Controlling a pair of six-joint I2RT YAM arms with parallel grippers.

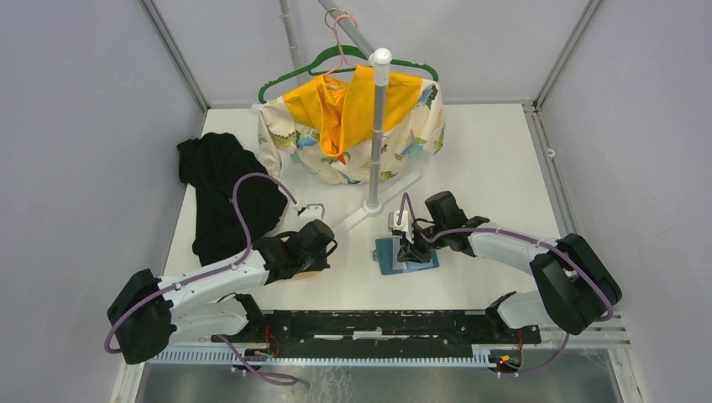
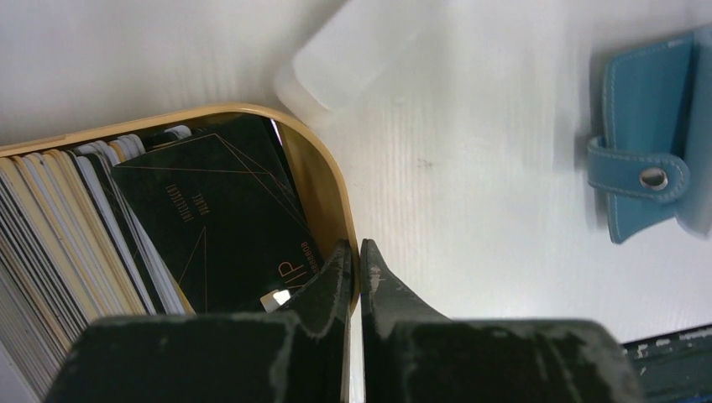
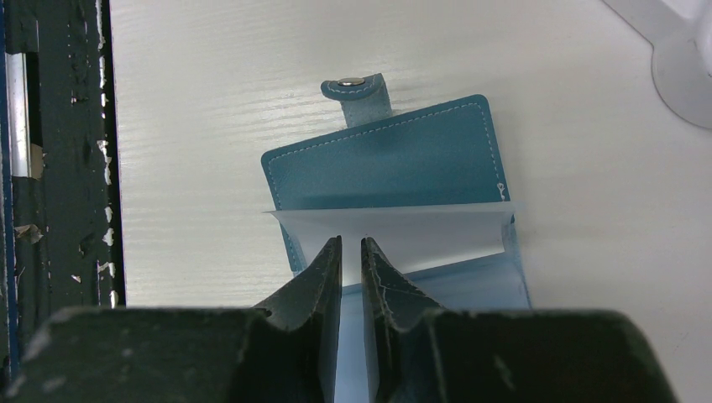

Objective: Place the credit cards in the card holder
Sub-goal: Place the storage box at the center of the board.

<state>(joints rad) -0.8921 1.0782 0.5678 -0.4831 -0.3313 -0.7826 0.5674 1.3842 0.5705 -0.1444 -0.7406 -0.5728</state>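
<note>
On the white table (image 1: pixel 487 168) I'm pinching, I think, the open card holder's (image 3: pixel 395 159) floppy sleeve with my right gripper (image 3: pixel 351 243), left gripper (image 2: pixel 354 248) pressed together at the tray's (image 2: pixel 323 180) stiff, slick credit cards (image 2: pixel 218 210), best grabbed edge-on.

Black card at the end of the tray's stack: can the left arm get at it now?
Probably yes. The left fingers sit at the rim of the tray, right beside the black card, and nothing covers its face. They are shut, so they would have to open first.

Black cloth (image 1: pixel 222 197), patterned garment (image 1: pixel 348 134) on green hanger (image 1: pixel 311 67), white stand (image 1: pixel 378 143)
</note>
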